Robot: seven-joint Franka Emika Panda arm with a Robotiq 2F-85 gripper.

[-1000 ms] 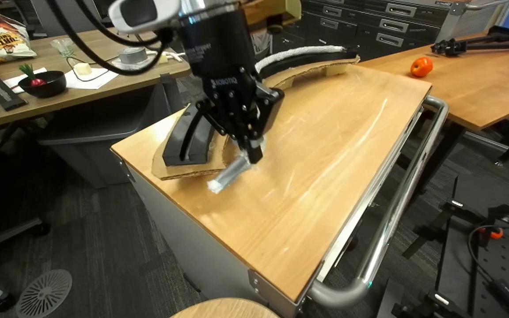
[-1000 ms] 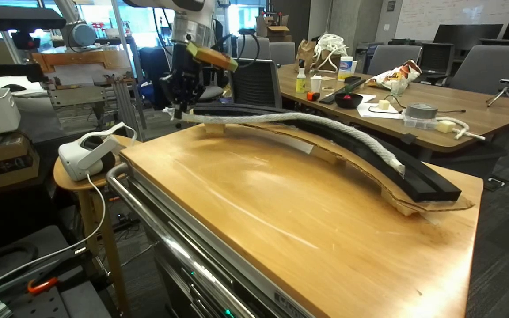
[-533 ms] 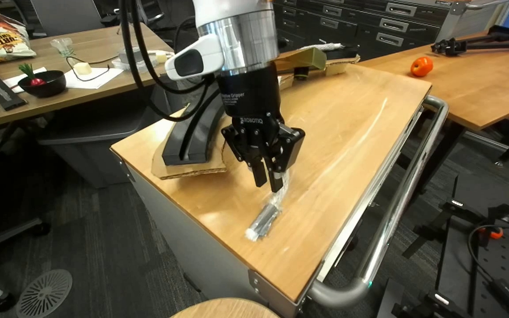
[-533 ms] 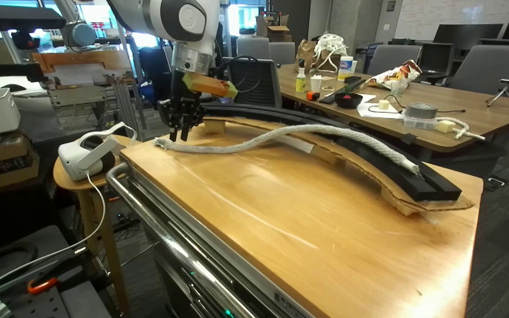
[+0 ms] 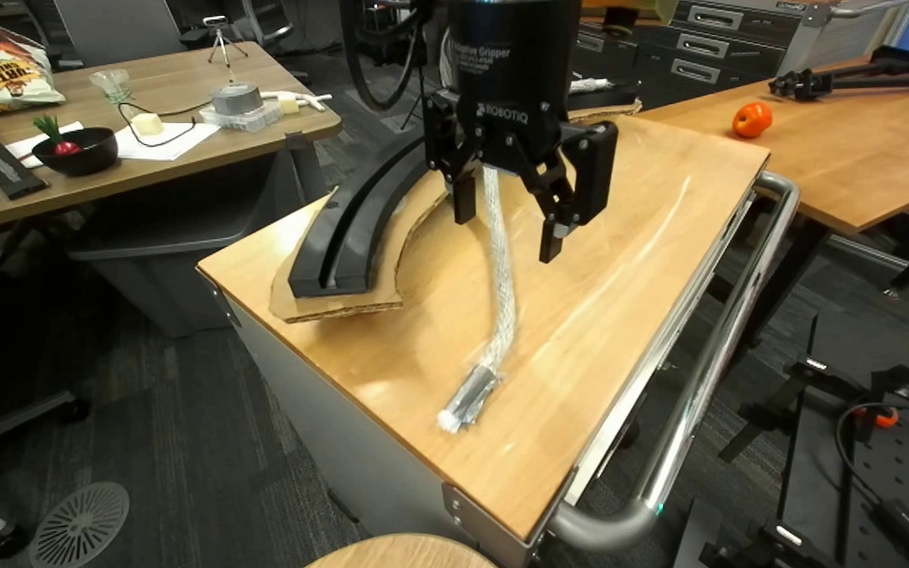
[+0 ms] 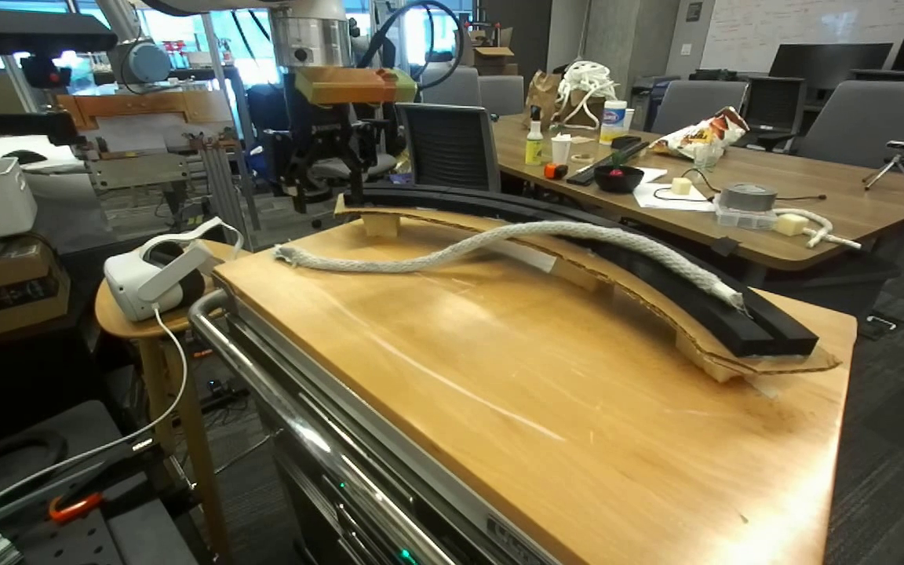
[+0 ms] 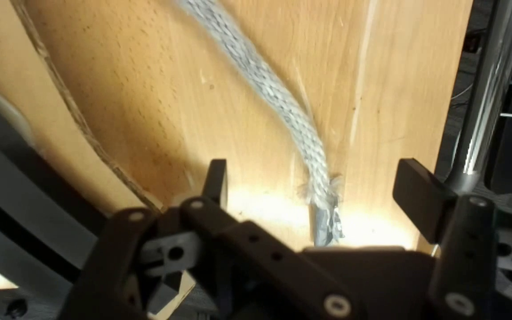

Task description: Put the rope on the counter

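Note:
A pale grey braided rope (image 5: pixel 504 308) lies partly on the light-wood counter (image 5: pixel 581 371), its silver-taped end down on the wood near a corner. In an exterior view the rope (image 6: pixel 452 253) bends up over cardboard, and its far end rests on a black curved strip (image 6: pixel 766 333). Above the taped half hangs my gripper (image 5: pixel 507 229), wide open, with nothing between its fingers. From the wrist view, the rope (image 7: pixel 278 95) passes below the spread gripper (image 7: pixel 314 182), and the body of the gripper hides the very tip.
Cardboard (image 5: pixel 344 308) on small blocks carries the black strip along one side of the counter. A chrome rail (image 5: pixel 707 418) runs along the opposite edge. Beside the counter stand a wooden desk (image 6: pixel 836 212) with many items and a stool with a white headset (image 6: pixel 146 278).
The gripper carried the rope's taped end off the strip side, towards the rail, then let go and opened wide. It has since risen; the rope has stayed put over the last half second.

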